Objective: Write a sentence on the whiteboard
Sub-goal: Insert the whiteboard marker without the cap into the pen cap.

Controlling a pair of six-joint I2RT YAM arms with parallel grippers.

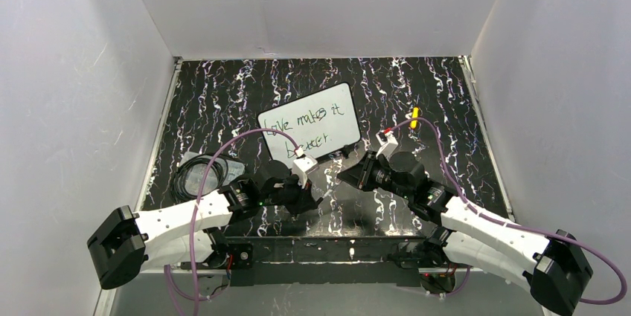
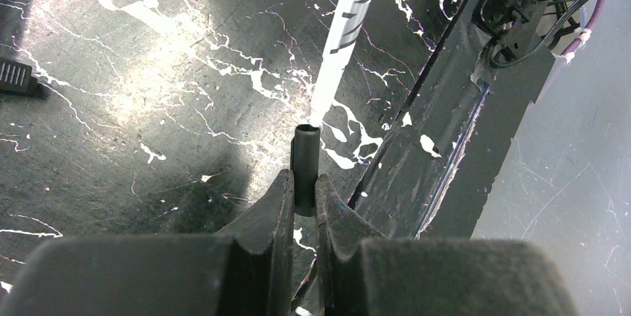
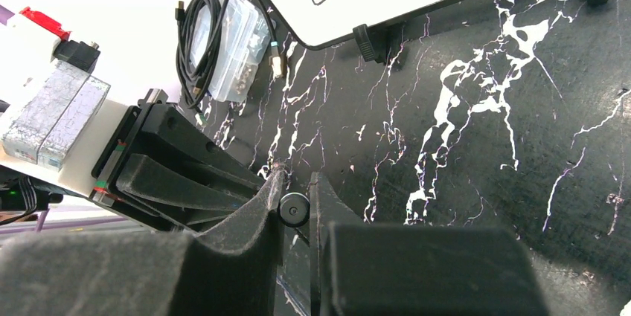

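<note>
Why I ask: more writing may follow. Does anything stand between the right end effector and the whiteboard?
Nothing visible does. Only bare marbled table lies between the right end effector, shut on the pen, and the near rim of the whiteboard. The left end effector, holding the cap, sits beside it, off that line.

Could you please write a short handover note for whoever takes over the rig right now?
Left gripper: shut on the black cap, open end pointing outward.
Right gripper: shut on a dark round end, apparently the rear of the pen.
Whiteboard: lies flat beyond both grippers and reads "Love makes it better."
Done: the sentence looks finished.
Left: the pen tip is at the cap's mouth but not seated. Likely next steps are to press the two together and then set the pen down.
</note>
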